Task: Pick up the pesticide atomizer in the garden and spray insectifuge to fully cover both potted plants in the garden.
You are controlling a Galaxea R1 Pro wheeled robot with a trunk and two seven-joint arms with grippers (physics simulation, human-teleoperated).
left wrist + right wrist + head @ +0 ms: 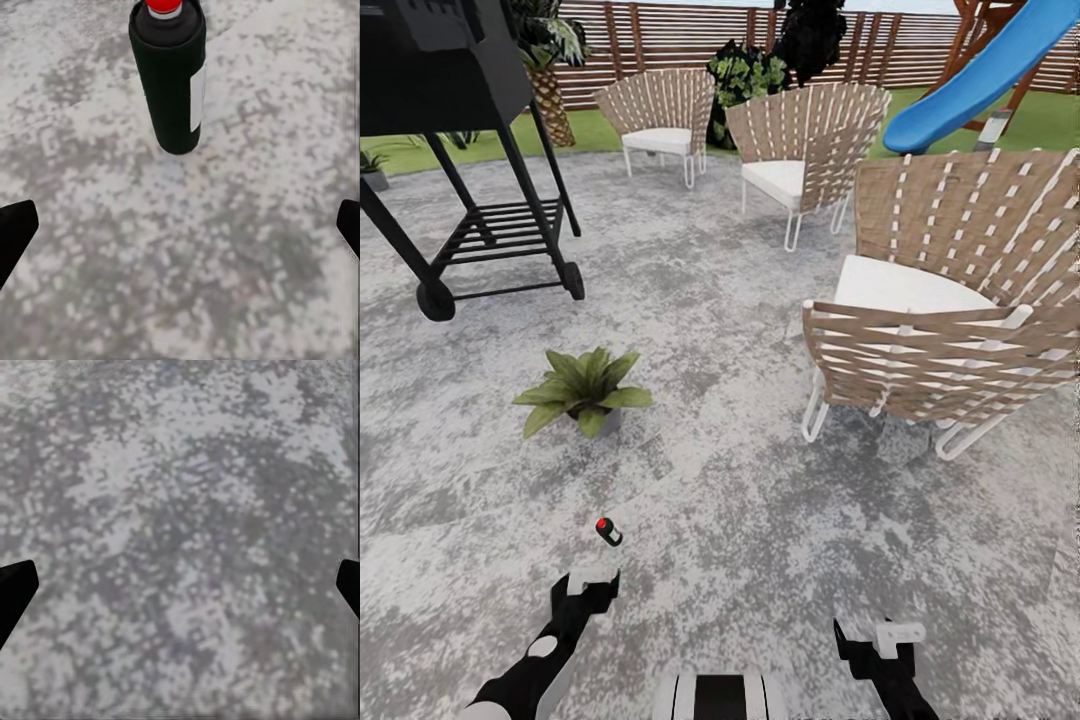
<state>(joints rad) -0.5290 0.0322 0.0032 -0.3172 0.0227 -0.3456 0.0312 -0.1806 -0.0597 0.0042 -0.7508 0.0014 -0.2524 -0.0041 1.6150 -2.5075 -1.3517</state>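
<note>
The patio [740, 520] was a broad round of mottled grey and white paving, speckled and rough-looking, with green lawn [585, 130] beyond it and a slatted brown wooden fence [660, 30] at the back. On the paving, just ahead of the left gripper [592, 583], stood the pesticide atomizer [608, 532]: one slim dark cylinder with a red tip in the head view, and in the left wrist view [169, 75] a smooth dark body with a white stripe down one side and a red cap on a pale collar. It stood apart from the gripper, whose dark fingertips [15, 232] showed spread wide at the two edges of that view, nothing between them. The right gripper [875, 640] hung low over bare paving, its dark fingertips [15, 589] likewise set wide apart and empty. One potted plant [585, 388], a low rosette of broad pointed green leaves over a small grey pot, sat on the paving beyond the atomizer, well apart from it. Three woven tan chairs with white cushions and thin white legs stood to the right: the nearest [950, 320], a second [805, 160] and a third [658, 115]. A black grill [450, 150] on angled legs with a slatted shelf and two wheels stood at the left, and a smooth blue slide [980, 75] slanted down behind the chairs.
</note>
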